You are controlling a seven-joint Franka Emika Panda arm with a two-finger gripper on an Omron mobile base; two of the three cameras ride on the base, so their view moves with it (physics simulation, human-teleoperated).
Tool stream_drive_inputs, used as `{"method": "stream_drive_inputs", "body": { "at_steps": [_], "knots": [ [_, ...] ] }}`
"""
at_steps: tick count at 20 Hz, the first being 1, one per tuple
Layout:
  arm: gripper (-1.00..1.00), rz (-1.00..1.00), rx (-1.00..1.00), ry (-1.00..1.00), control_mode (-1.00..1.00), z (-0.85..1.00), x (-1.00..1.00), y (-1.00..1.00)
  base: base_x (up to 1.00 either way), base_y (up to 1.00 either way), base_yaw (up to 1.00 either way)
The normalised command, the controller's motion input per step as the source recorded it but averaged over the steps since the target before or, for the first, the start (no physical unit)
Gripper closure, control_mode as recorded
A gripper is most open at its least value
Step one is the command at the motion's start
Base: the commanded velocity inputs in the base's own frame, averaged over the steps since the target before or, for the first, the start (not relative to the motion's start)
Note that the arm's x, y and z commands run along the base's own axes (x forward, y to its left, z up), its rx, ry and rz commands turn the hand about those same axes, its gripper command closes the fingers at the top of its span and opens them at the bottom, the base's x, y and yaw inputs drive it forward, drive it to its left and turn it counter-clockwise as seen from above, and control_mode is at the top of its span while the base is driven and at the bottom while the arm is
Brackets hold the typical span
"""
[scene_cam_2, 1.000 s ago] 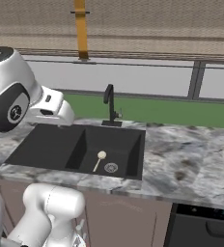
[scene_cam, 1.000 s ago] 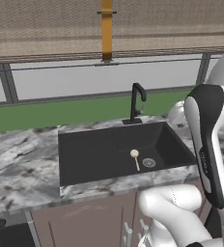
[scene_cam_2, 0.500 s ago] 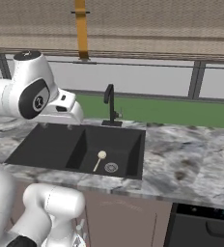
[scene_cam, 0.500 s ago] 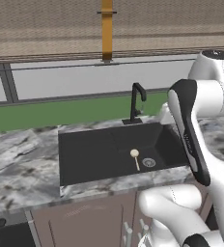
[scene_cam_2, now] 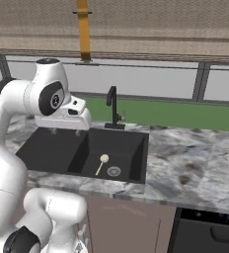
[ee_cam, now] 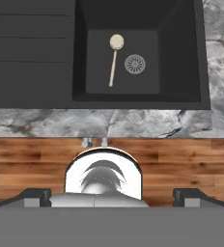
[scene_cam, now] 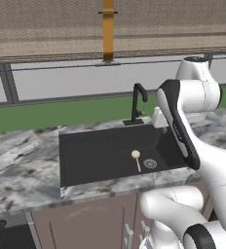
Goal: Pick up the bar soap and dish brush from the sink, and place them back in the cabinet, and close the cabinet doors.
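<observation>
The dish brush (ee_cam: 113, 60) lies flat on the bottom of the dark sink (ee_cam: 181, 58), its round head beside the drain; it also shows as the cream brush (scene_cam: 136, 158) and the brush (scene_cam_2: 102, 163). My gripper (scene_cam_2: 66, 131) hangs high above the front edge of the counter, pointing down and well clear of the brush. Its fingertips (ee_cam: 34, 195) stand wide apart, open, with nothing between them. The bar soap is out of view; the cabinet and the cabinet doors are below the counter.
A black gooseneck faucet (scene_cam: 137, 102) rises behind the basin. Grey marbled counter (scene_cam_2: 195, 168) runs to both sides, with low brown cupboards (scene_cam: 85, 219) beneath. A dark appliance front (scene_cam_2: 210, 232) sits at the lower right. A window wall stands behind.
The arm has come down and reached forward so that the hand now hangs over the front edge of the counter, facing down. The brush has not moved. The jaws have stayed wide.
</observation>
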Motion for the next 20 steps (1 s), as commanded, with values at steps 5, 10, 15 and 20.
{"method": "stream_drive_inputs", "body": {
  "at_steps": [5, 10, 15, 20],
  "knots": [
    [-1.0, 0.01, 0.0, 0.02, -1.0, -0.45, 0.24, 0.0, 0.0, 0.0, 0.0],
    [-1.0, 0.01, 0.0, 0.0, -1.0, -0.47, 0.13, 0.0, 0.0, 0.0, 0.0],
    [-1.0, 0.02, 0.0, 0.0, -1.0, -0.46, 0.15, 0.0, 0.0, 0.0, 0.0],
    [-1.0, 0.03, 0.0, 0.0, -1.0, -0.43, 0.14, 0.0, 0.0, 0.0, 0.0]
  ]
}}
